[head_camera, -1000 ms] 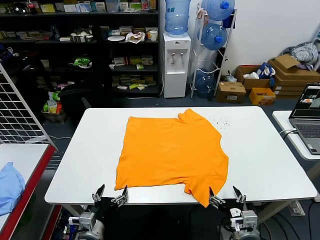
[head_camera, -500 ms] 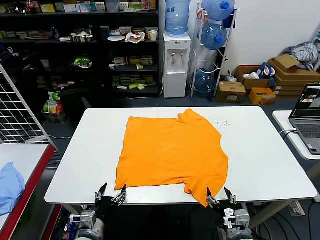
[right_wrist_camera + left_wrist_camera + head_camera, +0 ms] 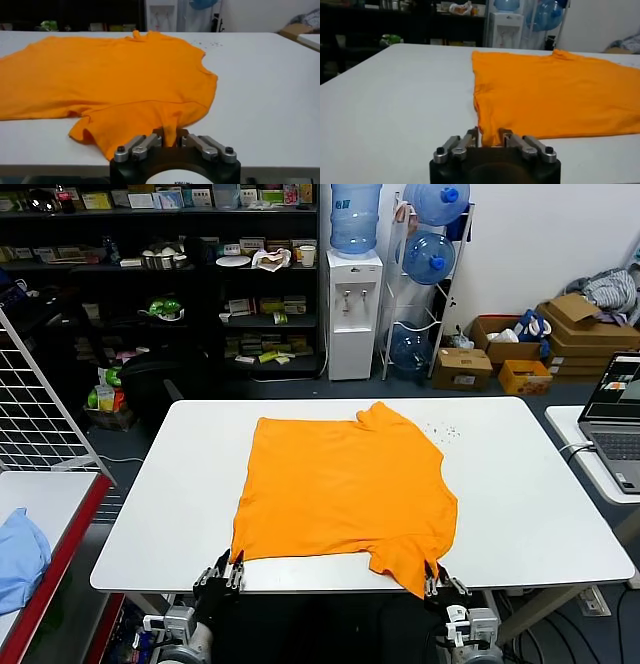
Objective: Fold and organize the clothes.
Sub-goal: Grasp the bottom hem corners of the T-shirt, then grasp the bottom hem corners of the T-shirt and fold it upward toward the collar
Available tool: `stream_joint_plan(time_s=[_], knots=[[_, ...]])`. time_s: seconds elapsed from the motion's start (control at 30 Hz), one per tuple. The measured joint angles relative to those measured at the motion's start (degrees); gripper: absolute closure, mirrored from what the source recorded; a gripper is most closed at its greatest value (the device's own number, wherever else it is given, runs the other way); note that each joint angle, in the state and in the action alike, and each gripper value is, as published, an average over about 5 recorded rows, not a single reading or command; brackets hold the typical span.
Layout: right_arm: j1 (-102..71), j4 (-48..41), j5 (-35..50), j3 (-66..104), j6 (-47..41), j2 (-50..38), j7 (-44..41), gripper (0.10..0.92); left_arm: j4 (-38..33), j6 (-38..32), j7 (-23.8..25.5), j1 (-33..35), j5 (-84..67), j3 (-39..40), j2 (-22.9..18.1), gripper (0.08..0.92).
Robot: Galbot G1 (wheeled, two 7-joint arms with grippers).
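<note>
Orange T-shirt (image 3: 345, 494) lies spread flat, plain side up, across the middle of the white table (image 3: 520, 484), its near edge running along the table's front rim so that we can reach it from below the edge. At the left, our left gripper (image 3: 222, 575) sits at the shirt's near left corner; the left wrist view shows its fingers (image 3: 470, 139) drawn close together with that corner of orange cloth between them, which we judge to be a pinch taken to lift the edge for a fold. Along the near edge the cloth lies smooth. At the right, our right gripper (image 3: 437, 580) meets the sleeve that droops over the rim; in the right wrist view its fingers (image 3: 152, 140) are likewise nearly closed on a tuck of that sleeve fabric. Holding both near corners at once lets the pair carry the edge away evenly, we think, toward the other side edge at the far side. Off the table's left, a light blue cloth (image 3: 20, 559) rests on a separate surface, untouched.
</note>
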Motion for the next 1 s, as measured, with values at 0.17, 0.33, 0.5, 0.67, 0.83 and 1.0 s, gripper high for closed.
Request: stream_joint_plan(time_s=[0.17,0.33,0.5,0.67,0.83,1.0], knots=[[-0.76,1.03,0.28,0.36,0.82,-0.46,0.13,0.902,-0.53,0.0,-0.06,0.45,-0.08,0.18,0.02,0.887],[-2.69,2.97,0.69,0.85,1.8,-1.53,0.61,0.902,-1.81,0.29,-0.62,1.25,-0.88,0.03,0.56,0.906],[-6.32,5.65,0.78,1.3,3.08,-2.58,1.37,0.902,-4.7,0.6,-1.61,3.04,-2.64,-0.83,2.12,0.906],[-9.43,8.46,0.7,1.78,4.51,-3.21,2.08,0.902,-8.51,0.51,-2.55,5.76,-4.07,-1.76,3.27,0.906],[-9.46,9.63,1.51,1.79,4.92,-4.39,2.85,0.902,-10.95,-0.24,-2.8,7.01,-5.02,-1.98,3.41,0.906],[-5.79,8.72,3.56,1.11,4.25,-6.02,4.2,0.902,-11.39,-1.23,-3.15,5.86,-6.42,-1.44,4.15,0.906]])
